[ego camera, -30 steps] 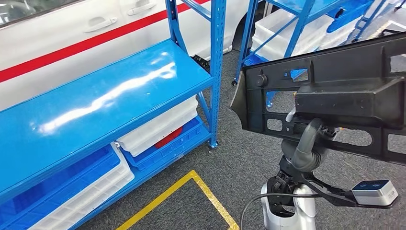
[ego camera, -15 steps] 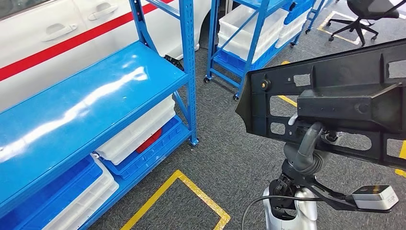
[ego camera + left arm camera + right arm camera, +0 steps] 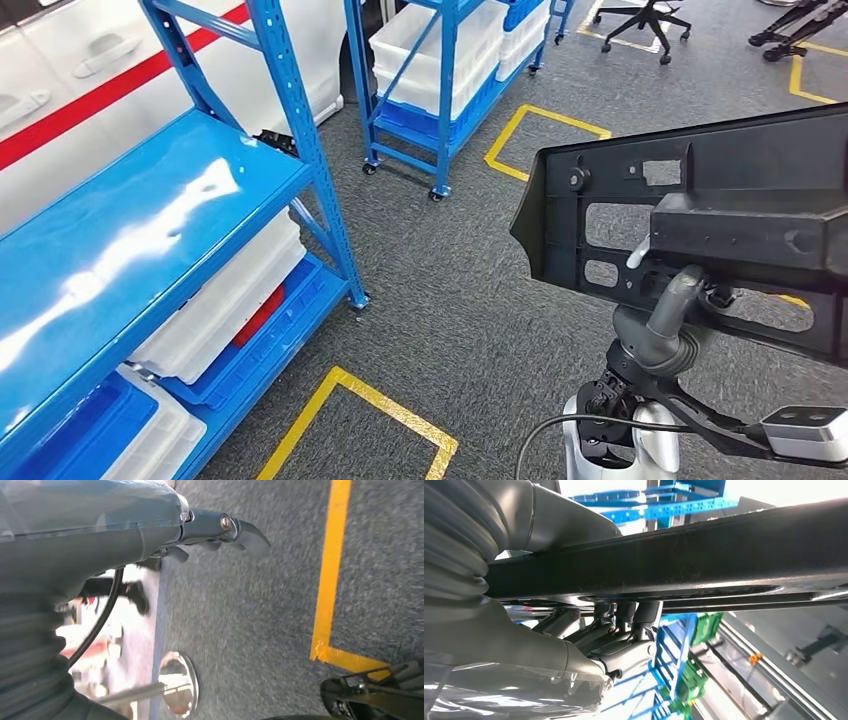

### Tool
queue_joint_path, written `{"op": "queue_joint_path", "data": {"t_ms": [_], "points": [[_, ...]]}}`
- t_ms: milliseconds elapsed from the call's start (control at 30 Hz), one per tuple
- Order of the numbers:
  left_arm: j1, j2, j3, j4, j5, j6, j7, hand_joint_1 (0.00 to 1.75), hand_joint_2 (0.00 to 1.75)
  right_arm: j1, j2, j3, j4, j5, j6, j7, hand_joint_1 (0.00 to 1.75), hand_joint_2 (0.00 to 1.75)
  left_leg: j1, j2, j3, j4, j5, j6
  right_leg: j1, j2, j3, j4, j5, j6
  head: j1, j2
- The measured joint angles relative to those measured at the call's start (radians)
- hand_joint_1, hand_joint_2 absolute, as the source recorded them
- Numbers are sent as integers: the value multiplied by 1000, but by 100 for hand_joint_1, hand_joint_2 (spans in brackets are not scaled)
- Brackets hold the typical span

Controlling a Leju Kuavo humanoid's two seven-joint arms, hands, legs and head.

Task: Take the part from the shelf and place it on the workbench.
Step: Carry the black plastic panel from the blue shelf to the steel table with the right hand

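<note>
The part [image 3: 720, 210], a large black plastic panel with rectangular cut-outs and a boxy raised section, fills the right side of the head view, held up in the air above the carpet and well apart from the shelf. In the right wrist view its dark edge [image 3: 684, 555] runs as a thick bar across the upper half of the frame.

The shelf [image 3: 150, 220], a blue metal rack with a glossy blue deck, takes the left side of the head view; white bins [image 3: 215, 300] and blue bins [image 3: 265, 340] sit on its lower level. Behind it at upper left stands a white car [image 3: 70, 90] with a red stripe. A second blue rack [image 3: 440, 70] carrying white bins stands at top centre. The grey carpet floor [image 3: 470, 300] carries yellow tape lines [image 3: 370, 395] at bottom centre and again in the upper middle. A black office chair [image 3: 645, 18] sits at the top edge.

The right hand [image 3: 672, 312] grips the part from below, at lower right of the head view; in the right wrist view its fingers [image 3: 624, 630] press up against the underside of the panel.

The left hand [image 3: 220, 530] hangs over the carpet in the upper middle of the left wrist view, holding nothing, its dark fingers slightly curved and loosely apart.
</note>
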Motion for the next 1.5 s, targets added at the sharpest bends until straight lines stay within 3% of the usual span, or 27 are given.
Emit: {"op": "queue_joint_path", "data": {"t_ms": [33,100,167,233,267,333,400,467,500,567,633,667,767,833,900,967,1000,1033,1067,1133,1200,1267,1333,1400,1467,1500], "points": [[-1,1,1,0,9,6,-4,0,175,-3,0,1,5,0,1,0,175,175,2,-7,24,-55,37,1,0,14,0,2,1,2,0,0],[-4,3,4,0,24,17,-9,0,175,-15,0,4,16,-3,5,0,175,175,9,-54,78,-187,97,4,0,39,-4,7,3,9,0,0],[-7,3,8,0,37,24,-10,0,175,-29,-1,12,24,-6,11,0,175,175,10,-89,100,-248,112,12,0,60,-12,8,10,23,0,0],[-10,3,15,0,50,30,-9,0,175,-35,-2,17,27,-9,18,-1,175,175,8,-74,102,-256,117,25,-3,81,-18,2,19,39,0,0],[-11,3,20,0,53,33,-8,0,175,-36,-3,17,27,-11,20,-2,175,175,8,-63,104,-262,123,33,-3,74,-22,5,17,44,0,0],[-12,3,26,0,55,38,-8,0,175,-40,-4,18,27,-14,23,-5,175,175,9,-34,106,-275,135,49,0,23,-51,61,-20,50,1,0],[-11,3,28,0,48,40,-6,0,175,-40,-5,19,26,-15,24,-12,175,175,2,-4,104,-277,137,55,0,-33,-108,185,-88,52,1,0],[-14,3,28,0,35,39,0,0,175,-29,-6,18,20,-13,22,-20,175,175,-2,25,102,-276,136,56,-3,-46,-142,271,-115,57,1,0],[-18,3,27,0,28,38,2,0,175,-21,-6,18,15,-9,20,-26,175,175,-3,39,102,-276,135,56,-5,-50,-133,261,-102,58,1,0],[-30,1,26,0,17,34,5,0,175,-10,-6,17,-1,1,17,-35,175,175,-4,63,104,-273,131,52,-6,-78,-62,142,-48,57,1,0],[-41,-1,25,0,9,30,4,0,175,-1,-6,16,-16,7,15,-40,175,175,-9,82,106,-267,123,42,2,-119,-1,32,-19,45,1,0],[-46,-2,24,0,6,29,3,0,175,5,-6,16,-21,9,15,-41,175,175,-12,91,107,-265,119,37,6,-127,10,10,-18,38,1,0],[-60,-4,20,0,2,25,-6,0,175,26,-6,15,-26,12,16,-43,175,175,-11,110,113,-262,110,20,9,-95,8,1,-15,18,1,0],[-64,-6,18,0,2,24,-13,0,175,33,-5,15,-26,14,16,-43,175,175,-5,71,95,-210,70,10,4,-72,9,-5,-9,6,1,0],[-64,-6,18,0,2,24,-17,0,175,36,-2,16,-24,14,16,-44,175,175,-1,19,38,-84,3,4,2,-49,7,-6,-5,-1,1,0],[-61,-6,18,0,3,23,-17,0,175,40,-1,16,-21,15,15,-43,175,175,-1,3,-11,17,-26,1,3,-21,4,-4,-4,-3,1,0],[-58,-6,18,0,3,22,-17,0,175,41,-1,17,-18,15,13,-43,175,175,0,1,-12,16,-12,2,4,-7,3,-2,-4,-3,1,0],[-54,-6,18,0,3,20,-15,0,175,41,-1,17,-14,15,9,-43,175,175,0,-3,5,-26,21,3,4,8,3,0,-4,-3,1,0],[-50,-6,18,0,3,19,-13,0,175,40,-1,18,-10,15,4,-43,175,175,2,-17,35,-95,61,6,3,22,4,2,-4,-1,1,0],[-41,-6,18,0,0,17,-6,0,175,38,0,20,-1,17,-6,-42,175,175,5,-64,87,-218,110,11,4,46,1,6,-2,8,1,0],[-33,-6,17,0,-5,13,6,0,175,35,0,22,5,21,-18,-43,175,175,3,-87,101,-254,114,17,1,66,-6,5,3,22,1,0],[-27,-6,14,0,-8,10,19,0,175,35,0,24,6,29,-33,-44,175,175,2,-66,104,-262,123,30,-2,77,-11,4,7,35,1,0],[-23,-7,9,0,-8,12,21,0,175,34,0,25,0,37,-48,-45,175,175,4,-40,106,-274,134,45,1,35,-32,43,-20,41,1,0],[-20,-7,6,0,-4,17,12,0,175,32,0,27,-8,43,-58,-45,175,175,1,-13,104,-278,137,52,2,-24,-86,160,-86,44,1,0],[-19,-7,6,0,2,22,4,0,175,32,0,31,-12,50,-66,-45,175,175,-2,18,102,-278,137,52,1,-44,-138,275,-130,47,1,0],[-21,-7,7,0,4,25,0,0,175,33,0,34,-13,55,-70,-45,175,175,-2,33,102,-278,136,52,0,-48,-140,285,-125,48,1,0]]}}
